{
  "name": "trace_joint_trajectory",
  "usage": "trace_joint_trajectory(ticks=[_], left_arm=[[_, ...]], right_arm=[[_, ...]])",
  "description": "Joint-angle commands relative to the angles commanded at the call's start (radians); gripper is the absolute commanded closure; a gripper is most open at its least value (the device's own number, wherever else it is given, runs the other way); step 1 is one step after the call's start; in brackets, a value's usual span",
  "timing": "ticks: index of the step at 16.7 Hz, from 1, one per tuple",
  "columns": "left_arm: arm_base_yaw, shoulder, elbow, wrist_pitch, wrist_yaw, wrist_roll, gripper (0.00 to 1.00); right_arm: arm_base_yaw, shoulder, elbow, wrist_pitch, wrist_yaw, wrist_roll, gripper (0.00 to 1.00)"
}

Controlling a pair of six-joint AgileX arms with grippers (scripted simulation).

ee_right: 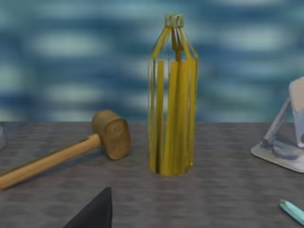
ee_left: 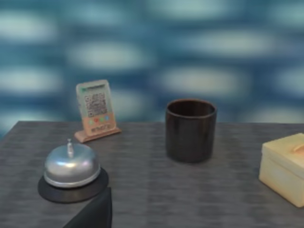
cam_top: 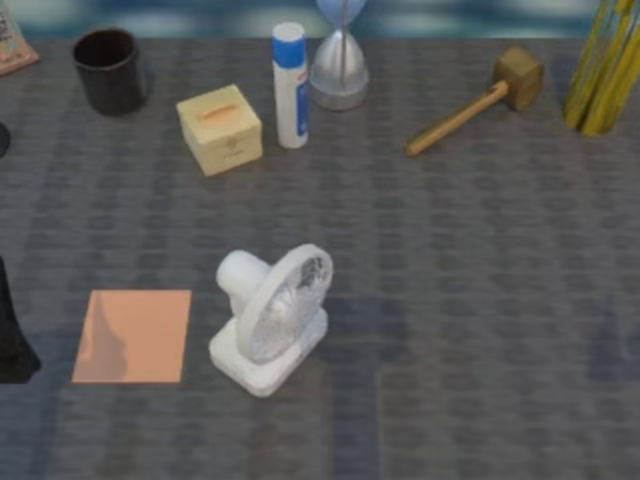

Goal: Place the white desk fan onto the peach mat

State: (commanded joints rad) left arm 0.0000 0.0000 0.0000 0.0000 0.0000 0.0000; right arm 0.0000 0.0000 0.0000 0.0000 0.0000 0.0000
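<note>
Grey table point(cam_top: 480, 260), task not begun.
Fan point(cam_top: 272, 318) is standing beside the mat point(cam_top: 133, 336), untouched; neither gripper's opening is showing, so I cannot tell.

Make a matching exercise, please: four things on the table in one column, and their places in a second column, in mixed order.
Things:
1. white desk fan
2. peach mat
3. wooden mallet
4. dark cup

Places:
A. far left corner of the table
B. far side, toward the right
C. near side, close to the left edge
D. just right of the mat, apart from it

Pairs: 1-D, 2-C, 3-B, 4-A
</note>
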Motion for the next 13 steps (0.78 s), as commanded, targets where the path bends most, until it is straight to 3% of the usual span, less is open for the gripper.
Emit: trace_joint_trajectory(ticks=[6, 13], left_arm=[[-0.049, 0.104, 0.101, -0.102, 0.0, 0.001, 0.0], [-0.255, 0.662, 0.636, -0.544, -0.004, -0.011, 0.0]], right_arm=[[0.0, 0.0, 0.0, 0.0, 0.0, 0.0, 0.0], [0.0, 0.0, 0.0, 0.0, 0.0, 0.0, 0.0]])
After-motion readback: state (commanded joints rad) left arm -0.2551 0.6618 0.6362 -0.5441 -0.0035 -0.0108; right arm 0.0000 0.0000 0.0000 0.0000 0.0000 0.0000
